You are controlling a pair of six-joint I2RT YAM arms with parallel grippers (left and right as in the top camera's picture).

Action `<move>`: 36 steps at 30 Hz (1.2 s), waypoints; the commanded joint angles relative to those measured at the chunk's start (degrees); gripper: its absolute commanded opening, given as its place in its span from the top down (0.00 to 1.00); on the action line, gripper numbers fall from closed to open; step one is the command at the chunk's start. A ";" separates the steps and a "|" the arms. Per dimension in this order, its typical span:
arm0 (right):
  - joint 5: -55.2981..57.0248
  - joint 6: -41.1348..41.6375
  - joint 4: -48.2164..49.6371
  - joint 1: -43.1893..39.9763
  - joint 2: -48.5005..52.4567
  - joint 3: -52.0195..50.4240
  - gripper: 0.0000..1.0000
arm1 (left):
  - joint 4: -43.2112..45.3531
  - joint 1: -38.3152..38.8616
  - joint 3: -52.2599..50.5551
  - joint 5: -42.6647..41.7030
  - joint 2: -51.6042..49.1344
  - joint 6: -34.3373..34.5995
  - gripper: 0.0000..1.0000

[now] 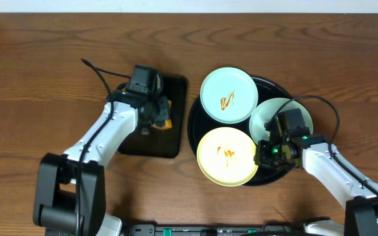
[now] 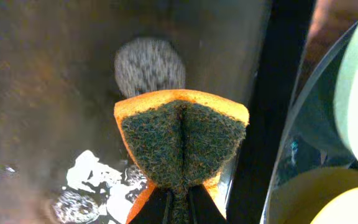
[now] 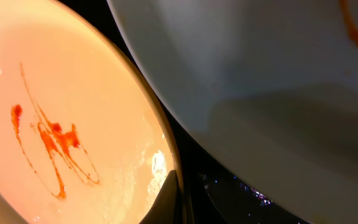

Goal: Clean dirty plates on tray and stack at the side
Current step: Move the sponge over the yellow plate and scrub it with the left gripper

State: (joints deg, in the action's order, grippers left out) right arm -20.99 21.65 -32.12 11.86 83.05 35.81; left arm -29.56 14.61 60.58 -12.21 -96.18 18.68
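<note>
Now: three plates [image 1: 228, 95] sit dirty on the round tray [image 1: 193, 128]

One mint plate [image 1: 262, 121] is half hidden by the right arm. The other mint plate and the yellow plate [image 1: 227, 156] show sauce squiggles. The right gripper [image 3: 179, 202], fingers closed, sits at the yellow plate's rim. The left gripper [image 2: 179, 202] pinches an orange-and-green sponge [image 2: 182, 143] over the rectangular tray [image 1: 166, 144] on the bench [image 1: 44, 65].

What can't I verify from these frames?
- Overhead: the right gripper and its arm cover much of the right-hand mint plate; any sauce there is hidden.
- Right wrist: fingertips in view at the yellow plate's rim; whether they pinch it is unclear.
- Left wrist: grey round thing beyond the sponge is blurred.
</note>
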 commanded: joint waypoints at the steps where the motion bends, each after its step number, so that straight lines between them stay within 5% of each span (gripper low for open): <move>1: -0.26 0.20 -0.22 0.24 0.22 -0.44 0.99 | -0.90 1.14 1.53 -1.97 -1.11 0.96 0.93; 19: -0.26 0.20 -0.24 0.24 0.22 -0.44 0.99 | -0.81 7.87 1.40 -2.69 -2.16 0.90 0.93; 36: -0.26 0.20 -0.22 0.24 0.22 -0.44 0.99 | 0.20 8.24 1.60 -3.23 10.21 -2.23 0.92</move>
State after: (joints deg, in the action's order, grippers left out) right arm -21.02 21.67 -32.12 11.86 83.05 35.81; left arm -29.56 22.31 60.58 -14.90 -88.62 16.73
